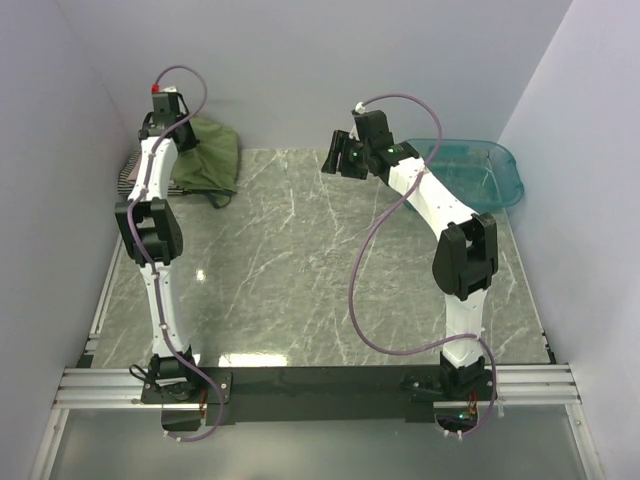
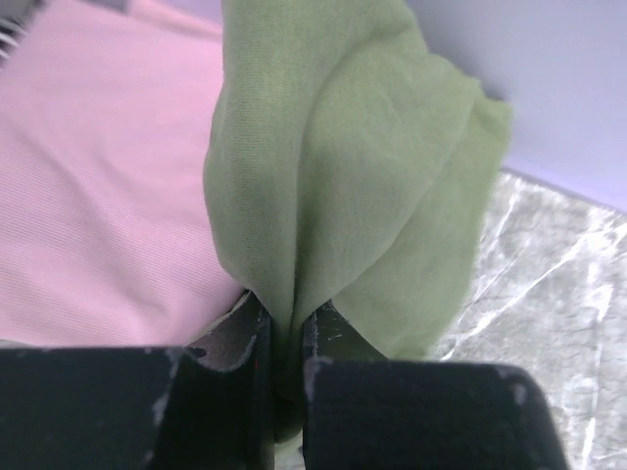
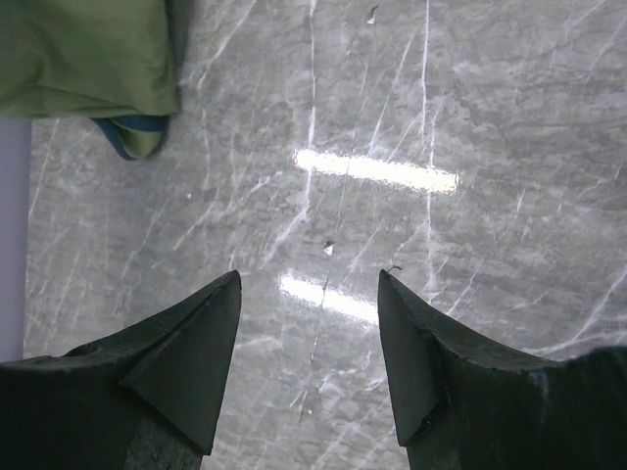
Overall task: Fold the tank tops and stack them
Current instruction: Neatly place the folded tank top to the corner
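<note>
Grey marble tabletop [image 1: 300,280] with white veins, pale lavender walls [image 1: 300,60] on three sides. Left arm reaches to the far left corner. The left gripper [image 2: 284,323] is nearly closed, its fingers [image 2: 235,338] pinching a fold of the olive-green tank top [image 2: 343,176]. In the left wrist view the green cloth bunches up from the pinch and drapes right, over the marble. From above, the green top hangs from the left gripper in the far left corner, just beside the arm.

A pink tank top [image 2: 98,196] lies flat under and left of the green one, touching it. A black-white striped tank top [image 1: 125,175] shows at the table's left edge, mostly hidden by the arm; can't tell if it is folded.

Right arm bends toward the far middle of the table. The right gripper [image 3: 309,279] hangs over bare marble with its jaws spread wide and nothing between them. Its wrist view catches the green top's edge and a bit of navy trim [image 3: 122,132] at upper left, well apart from the fingers. Teal plastic tub [image 1: 505,175] sits in the far right corner, beside the right arm.
</note>
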